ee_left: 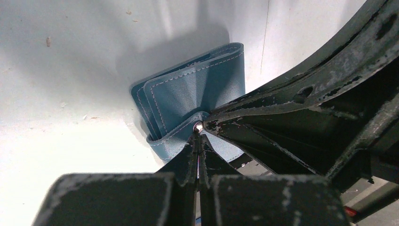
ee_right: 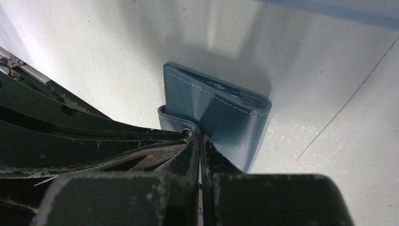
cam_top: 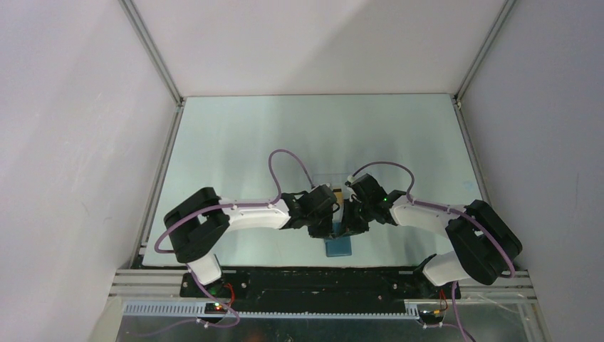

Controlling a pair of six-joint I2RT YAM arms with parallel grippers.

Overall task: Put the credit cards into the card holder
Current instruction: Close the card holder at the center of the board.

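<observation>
On the table point(cam_top: 235, 142), left gripper point(ee_left: 198, 141) and right gripper point(ee_right: 197, 141) pinch shut on the card holder point(ee_left: 188, 89) at its clasp point(ee_left: 198, 125), likely to open it

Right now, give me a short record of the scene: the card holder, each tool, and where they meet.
card holder: blue, folded, on the table
left tool: shut, tips at the clasp tab
right tool: shut, tips at the same tab
meeting point: both tools converge on the metal snap
</observation>
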